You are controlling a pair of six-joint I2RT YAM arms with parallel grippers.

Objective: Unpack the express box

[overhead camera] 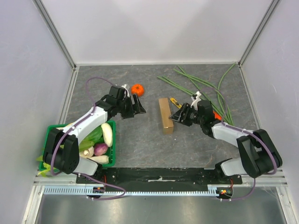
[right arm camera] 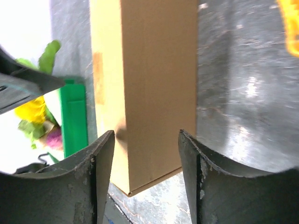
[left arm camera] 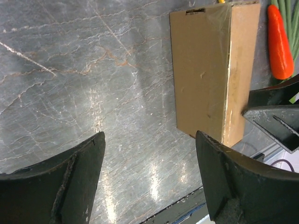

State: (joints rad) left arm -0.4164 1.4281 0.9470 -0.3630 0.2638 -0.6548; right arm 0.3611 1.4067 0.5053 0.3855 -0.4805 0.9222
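Observation:
The express box (overhead camera: 165,115), a plain brown carton, lies lengthwise in the middle of the table. It also fills the upper right of the left wrist view (left arm camera: 205,70). My right gripper (overhead camera: 176,116) reaches in from the right and is at the box's right side. Both fingertips (right arm camera: 105,140) stand open in front of the box in the right wrist view (right arm camera: 147,133). My left gripper (overhead camera: 140,109) hangs open to the left of the box, well apart from it. Only bare tabletop shows between its fingers (left arm camera: 149,135).
A green crate (overhead camera: 51,133) of vegetables stands at the near left. An orange fruit (overhead camera: 137,89) lies behind the left gripper. Long green beans (overhead camera: 205,84) spread across the back right, with a carrot (left arm camera: 279,42) and a small yellow item (overhead camera: 174,100) beside the box.

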